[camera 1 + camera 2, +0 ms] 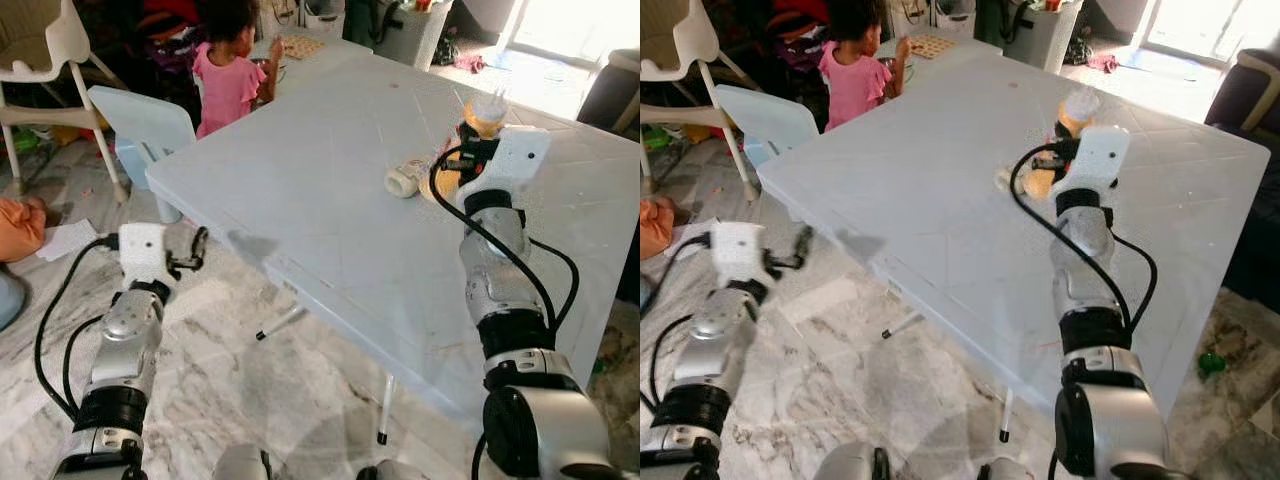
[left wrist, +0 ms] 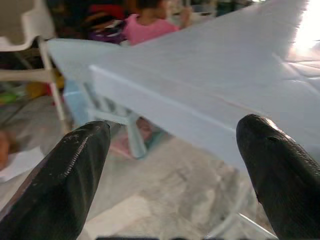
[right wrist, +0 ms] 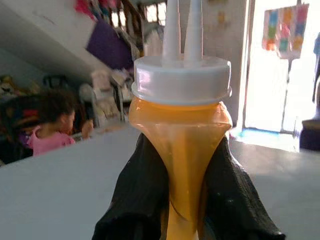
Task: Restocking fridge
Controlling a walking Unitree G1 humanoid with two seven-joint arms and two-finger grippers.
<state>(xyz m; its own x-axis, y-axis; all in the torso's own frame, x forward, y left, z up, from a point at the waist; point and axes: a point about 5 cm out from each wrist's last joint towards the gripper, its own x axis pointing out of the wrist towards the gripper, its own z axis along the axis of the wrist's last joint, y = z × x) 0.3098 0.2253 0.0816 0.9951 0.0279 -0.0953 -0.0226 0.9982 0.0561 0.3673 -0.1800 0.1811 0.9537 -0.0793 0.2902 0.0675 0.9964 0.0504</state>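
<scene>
The right gripper [image 3: 182, 200] is clamped on a squeeze bottle [image 3: 181, 150] of orange sauce, with the black fingers [image 3: 135, 200] pinching it hard enough that the sides cave in under the white cap [image 3: 181, 80]. The bottle's bottom is cut off in the wrist view, so I can't see whether it's touching the table [image 1: 300, 190] or lifted. From the head camera the bottle [image 1: 484, 113] sits over the table's far right part, and the white wrist housing hides most of it, so only the top and some of the yellow-orange lower part poke out.

Just beside it lies a small white bottle [image 1: 405, 179] on its side.

The left gripper [image 2: 175, 165] hangs off the table's near left corner, over the marble floor [image 1: 300, 400], fingers spread wide with nothing in them.

At the far edge a child in a pink top [image 1: 228, 85] stands next to a pale plastic chair [image 1: 145, 120]. A white chair [image 1: 50, 60] is partly cut off at the frame's top left.
</scene>
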